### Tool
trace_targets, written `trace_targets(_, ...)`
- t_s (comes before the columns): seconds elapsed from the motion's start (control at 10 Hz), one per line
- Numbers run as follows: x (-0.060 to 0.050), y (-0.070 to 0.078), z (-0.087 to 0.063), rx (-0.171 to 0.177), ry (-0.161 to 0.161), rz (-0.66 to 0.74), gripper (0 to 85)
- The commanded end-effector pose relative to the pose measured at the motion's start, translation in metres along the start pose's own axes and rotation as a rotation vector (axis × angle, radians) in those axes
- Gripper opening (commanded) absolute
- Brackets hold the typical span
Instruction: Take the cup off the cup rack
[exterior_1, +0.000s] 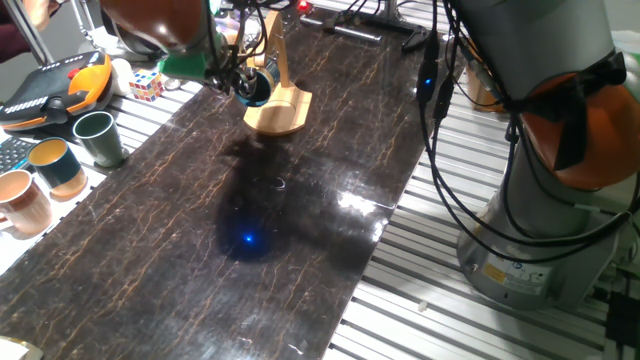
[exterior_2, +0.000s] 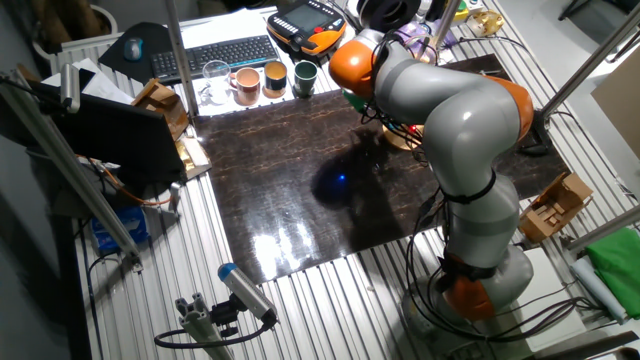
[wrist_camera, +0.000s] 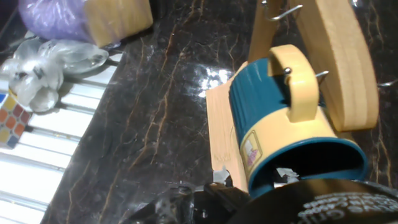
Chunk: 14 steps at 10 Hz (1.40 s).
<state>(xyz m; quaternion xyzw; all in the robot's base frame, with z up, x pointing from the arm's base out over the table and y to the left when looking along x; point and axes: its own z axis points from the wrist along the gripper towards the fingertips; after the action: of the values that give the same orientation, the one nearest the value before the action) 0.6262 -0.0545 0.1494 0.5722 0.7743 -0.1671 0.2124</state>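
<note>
Cup (wrist_camera: 273, 118): right of hand view, hung by handle on rack (wrist_camera: 345, 62) hook, mouth toward camera.
Tool (exterior_1: 237, 78): at cup; opening and hold impossible to tell.

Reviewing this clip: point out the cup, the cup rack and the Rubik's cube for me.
cup (wrist_camera: 258, 109): hand view, ribbed teal side wall.
cup rack (wrist_camera: 345, 68): hand view, face of the wooden upright.
Rubik's cube (exterior_1: 146, 86): one fixed view, its top face.
</note>
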Motion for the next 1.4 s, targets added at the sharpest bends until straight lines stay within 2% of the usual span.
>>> trace_targets(0.0, 0.0, 0.0003, 0.001, -0.001, -0.003, -0.017, 41.0)
trace_targets(0.3, 0.0002, -0.0001, 0.0012, -0.001, -0.003, -0.025, 40.7)
trace_targets(1.0, 0.0002, 0.0, -0.002, 0.005, -0.006, -0.036, 32.3)
trace_targets(1.3, -0.0012, -0.0011, -0.0027, 0.004, -0.003, -0.022, 31.7)
